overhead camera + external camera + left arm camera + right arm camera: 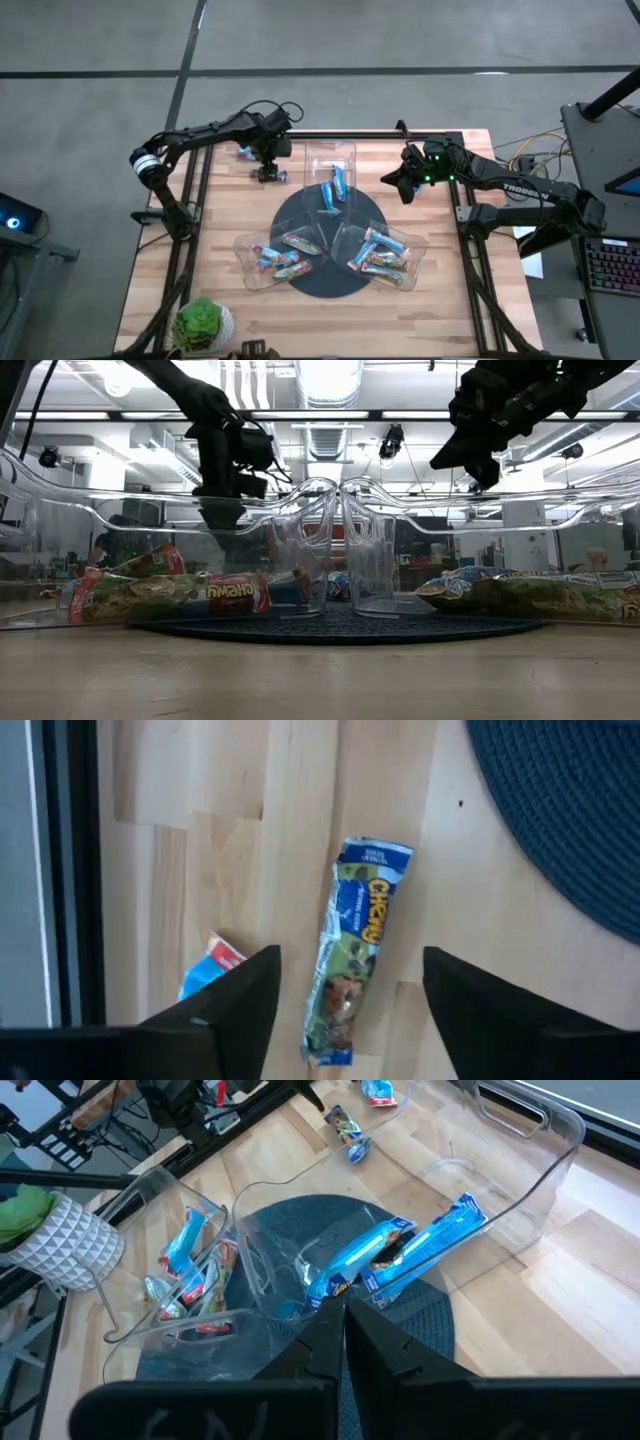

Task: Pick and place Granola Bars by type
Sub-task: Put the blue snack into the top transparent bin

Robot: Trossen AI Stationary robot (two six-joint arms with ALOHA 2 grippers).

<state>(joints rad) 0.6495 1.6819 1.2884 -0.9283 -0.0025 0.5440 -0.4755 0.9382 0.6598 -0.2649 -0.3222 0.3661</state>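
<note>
A green-and-blue wrapped granola bar lies flat on the wood at the table's far left. My left gripper hangs over it, pointing down and open, with one finger on either side and clear of the wrapper. A second bar, blue and orange, lies beside it, half hidden behind one finger; in the high view this bar shows just left of my left gripper. My right gripper hovers shut above the table's far right with nothing in it.
Three clear trays stand on a dark round mat: the far tray holds blue bars, and the near-left tray and near-right tray hold mixed bars. A potted plant stands at the near left corner.
</note>
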